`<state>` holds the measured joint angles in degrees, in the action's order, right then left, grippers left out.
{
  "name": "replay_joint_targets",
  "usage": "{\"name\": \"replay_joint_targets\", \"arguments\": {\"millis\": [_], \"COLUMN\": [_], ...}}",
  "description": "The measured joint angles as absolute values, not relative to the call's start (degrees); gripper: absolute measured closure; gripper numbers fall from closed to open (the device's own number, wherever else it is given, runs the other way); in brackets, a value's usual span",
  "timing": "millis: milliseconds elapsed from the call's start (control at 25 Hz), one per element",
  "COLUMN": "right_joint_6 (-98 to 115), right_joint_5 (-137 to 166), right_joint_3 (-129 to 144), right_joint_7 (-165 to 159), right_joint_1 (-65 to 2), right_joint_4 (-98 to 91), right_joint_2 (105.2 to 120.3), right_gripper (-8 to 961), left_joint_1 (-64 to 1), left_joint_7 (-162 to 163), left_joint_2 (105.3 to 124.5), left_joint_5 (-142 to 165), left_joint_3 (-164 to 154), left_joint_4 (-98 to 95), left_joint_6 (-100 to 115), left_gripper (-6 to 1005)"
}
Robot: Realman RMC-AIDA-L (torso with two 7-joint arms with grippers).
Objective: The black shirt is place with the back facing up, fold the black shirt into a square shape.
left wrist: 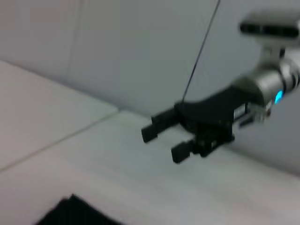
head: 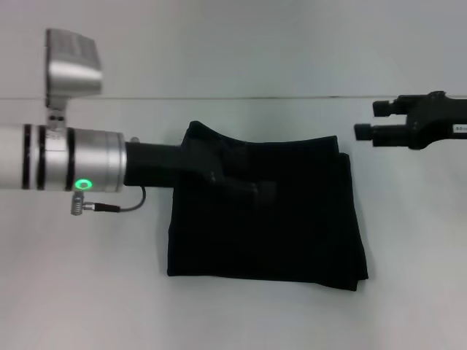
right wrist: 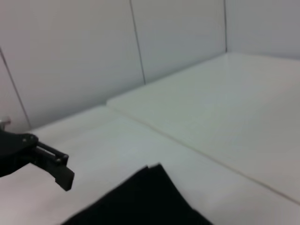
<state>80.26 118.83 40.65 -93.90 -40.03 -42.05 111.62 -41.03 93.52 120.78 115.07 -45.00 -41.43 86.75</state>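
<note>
Head view: the black shirt (head: 266, 211) lies folded into a rough square at the centre of the white table (head: 87, 292), plain side showing, with layered edges visible along its 3 o'clock side. The left gripper (head: 252, 188) reaches in from 9 o'clock on its silver arm, green light lit, and sits over the upper half of the shirt. Black on black, its finger spacing cannot be told, nor whether it touches the cloth. The right gripper (head: 368, 120) hangs at 2 o'clock from the shirt, clear of the fabric, with its two fingers spread and nothing between them.

Left wrist view: the right gripper (left wrist: 161, 143) shows farther off above the table (left wrist: 117, 173), fingers parted, empty. A corner of the black shirt (left wrist: 75, 213) shows at 7 o'clock in the frame. This arm's own fingers are not seen here.

Right wrist view: a corner of the black shirt (right wrist: 145, 201) lies flat on the table (right wrist: 225, 122) at 6 o'clock in the frame. The left gripper (right wrist: 56, 168) enters at 9 o'clock, close to the shirt; only part of it shows, so its state cannot be told. A seam runs across the table surface beyond the shirt.
</note>
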Motion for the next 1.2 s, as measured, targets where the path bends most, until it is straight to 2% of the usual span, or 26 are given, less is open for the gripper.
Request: {"name": "replay_joint_targets", "arguments": {"millis": [80, 360, 1200], "right_joint_6": [79.4, 76.7, 74.3], "right_joint_5": [122.0, 126.8, 127.1], "right_joint_3": [40.7, 41.0, 43.1], "right_joint_7": [-94.2, -93.7, -92.9], "right_joint_1": [-41.5, -43.5, -43.3], "right_joint_4": [-41.7, -41.0, -38.7], "right_joint_2": [112.05, 115.04, 116.99], "right_gripper": [242, 240, 242], "left_joint_1": [-41.8, -42.2, -41.1], "left_joint_7": [93.5, 93.4, 93.2], "left_joint_2": [120.79, 121.23, 121.27], "left_joint_5": [116.8, 117.6, 118.1], "left_joint_3": [-47.2, -50.2, -49.9], "left_joint_4": [-41.3, -41.8, -41.5], "left_joint_6": [84.5, 81.1, 79.6], "left_gripper": [48, 49, 50]}}
